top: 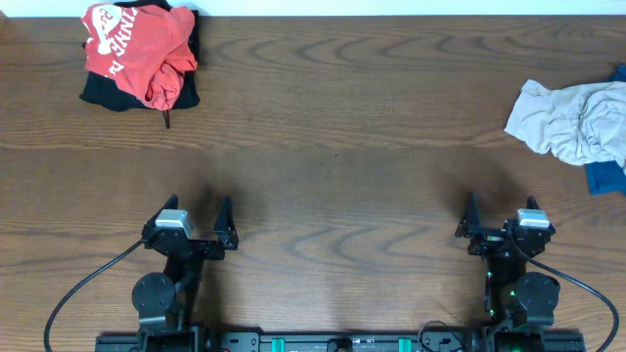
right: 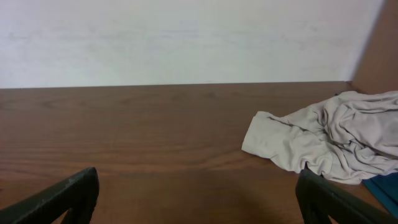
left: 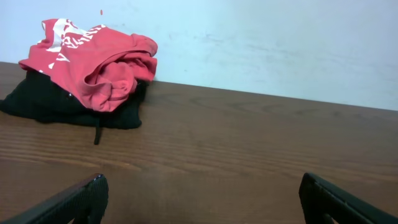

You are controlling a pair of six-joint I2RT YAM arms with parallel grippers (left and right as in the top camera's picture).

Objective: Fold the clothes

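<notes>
Judging from how the garments lie, none of the folding is done: the clothes sit in two crumpled heaps at the far corners of the table [top: 333,147], and neither arm has hold of anything. At the far left, a red-orange T-shirt [top: 137,49] with white lettering is bunched on top of a black garment [top: 103,93], the two touching and overlapping, with a thin dark cord [top: 165,119] trailing from the heap toward the near side (what it belongs to I cannot tell). At the far right, a pale grey piece [top: 572,122] lies rumpled, with a blue piece [top: 606,176] poking out just beside it and partly under it, at the right edge of the overhead view. The left gripper [top: 200,210] rests near the front edge, well apart from the red heap, its fingers spread wide with only bare wood between them. The right gripper [top: 503,210] sits likewise at the near right, jaws wide and empty, with the grey piece ahead of it and off to its right. Everything is left to do, as I read it: each piece must be pulled from its heap, spread flat on the open middle of the table, and folded. The stacked red and black pair will likely need separating first, since lifting one could drag the other.
</notes>
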